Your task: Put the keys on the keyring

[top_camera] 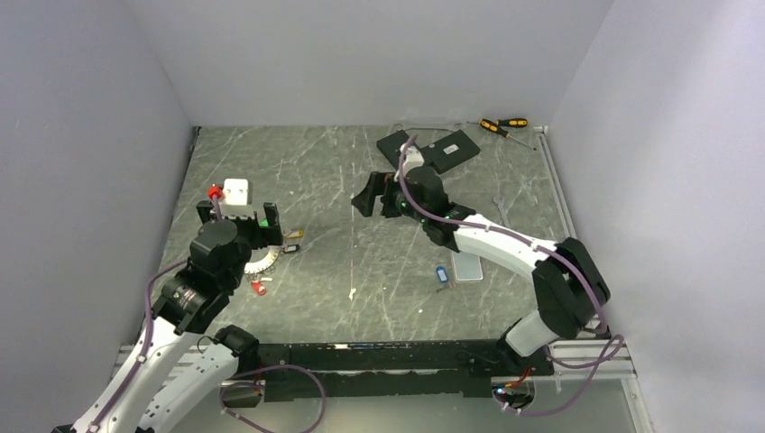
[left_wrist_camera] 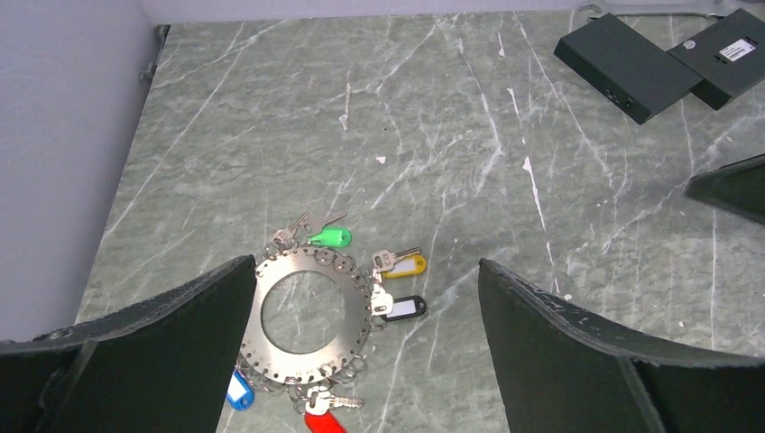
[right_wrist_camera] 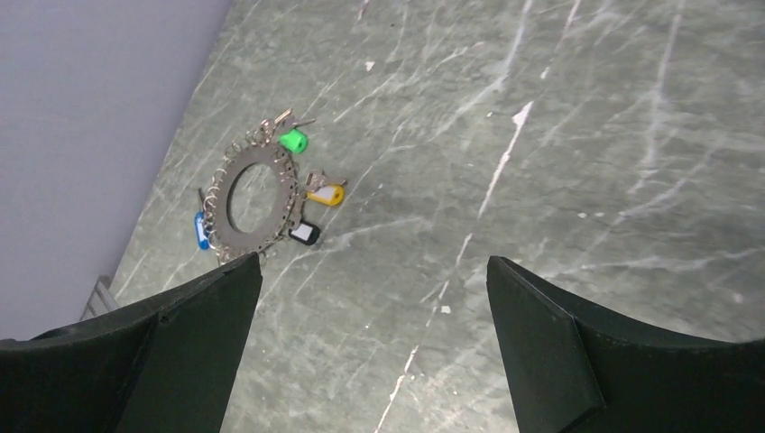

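Observation:
The keyring [left_wrist_camera: 304, 316] is a flat metal ring lying on the marble table. Green [left_wrist_camera: 329, 237], yellow [left_wrist_camera: 403, 265], black [left_wrist_camera: 404, 308], blue [left_wrist_camera: 238, 392] and red [left_wrist_camera: 323, 422] tagged keys lie fanned around it, touching its edge. My left gripper [left_wrist_camera: 364, 266] is open and empty above it. In the top view the ring [top_camera: 260, 263] is partly hidden under the left gripper [top_camera: 236, 219]. A loose blue key [top_camera: 441, 273] lies mid-table. My right gripper [top_camera: 365, 200] is open and empty, well apart from the ring [right_wrist_camera: 253, 196].
A pale slab [top_camera: 469, 268] lies next to the loose blue key. A white box [top_camera: 236, 191] with a red cap is mounted on the left arm's wrist. Two black boxes [top_camera: 442, 149] and yellow-and-black screwdrivers [top_camera: 503, 124] lie at the back right. Walls close three sides.

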Action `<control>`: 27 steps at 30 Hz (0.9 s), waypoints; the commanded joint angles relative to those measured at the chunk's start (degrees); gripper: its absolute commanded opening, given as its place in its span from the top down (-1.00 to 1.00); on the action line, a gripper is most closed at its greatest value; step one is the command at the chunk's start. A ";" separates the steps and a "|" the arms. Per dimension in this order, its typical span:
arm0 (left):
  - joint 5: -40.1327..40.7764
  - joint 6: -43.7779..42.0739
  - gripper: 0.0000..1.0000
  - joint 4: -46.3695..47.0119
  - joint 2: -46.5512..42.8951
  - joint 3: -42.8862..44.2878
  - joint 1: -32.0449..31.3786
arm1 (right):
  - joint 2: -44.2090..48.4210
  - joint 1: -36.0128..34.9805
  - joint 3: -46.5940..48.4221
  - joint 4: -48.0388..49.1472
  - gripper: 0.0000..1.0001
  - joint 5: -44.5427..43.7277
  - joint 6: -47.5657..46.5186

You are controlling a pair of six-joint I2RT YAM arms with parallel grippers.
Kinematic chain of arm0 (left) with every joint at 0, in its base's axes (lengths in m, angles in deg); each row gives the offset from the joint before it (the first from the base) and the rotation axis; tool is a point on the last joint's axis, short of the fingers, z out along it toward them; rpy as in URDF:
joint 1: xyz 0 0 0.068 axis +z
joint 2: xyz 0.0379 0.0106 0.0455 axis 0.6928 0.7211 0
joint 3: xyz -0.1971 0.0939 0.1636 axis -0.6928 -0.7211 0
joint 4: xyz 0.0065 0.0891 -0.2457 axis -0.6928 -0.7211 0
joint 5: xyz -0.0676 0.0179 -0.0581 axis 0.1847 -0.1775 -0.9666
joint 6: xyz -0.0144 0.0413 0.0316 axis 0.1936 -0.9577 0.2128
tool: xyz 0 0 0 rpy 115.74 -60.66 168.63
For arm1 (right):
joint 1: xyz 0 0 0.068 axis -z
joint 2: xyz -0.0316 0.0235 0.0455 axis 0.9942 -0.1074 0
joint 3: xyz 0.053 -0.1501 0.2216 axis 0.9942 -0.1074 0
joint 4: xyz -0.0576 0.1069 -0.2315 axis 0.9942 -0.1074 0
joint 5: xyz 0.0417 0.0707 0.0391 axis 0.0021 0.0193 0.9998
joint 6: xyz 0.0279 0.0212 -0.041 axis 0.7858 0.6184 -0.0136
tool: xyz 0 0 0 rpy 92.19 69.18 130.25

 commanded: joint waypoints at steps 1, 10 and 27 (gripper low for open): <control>1.29 -0.71 -0.95 1.25 -0.59 0.55 0.30 | -2.86 -3.29 5.27 3.25 -0.99 -2.76 0.20; 1.48 -0.75 -0.97 1.19 -0.46 0.65 0.30 | -13.27 -7.98 13.34 3.77 -0.99 0.46 2.65; 5.18 -0.73 -0.96 0.93 -2.30 0.69 0.39 | -40.51 -16.15 40.18 2.46 -0.50 13.20 15.01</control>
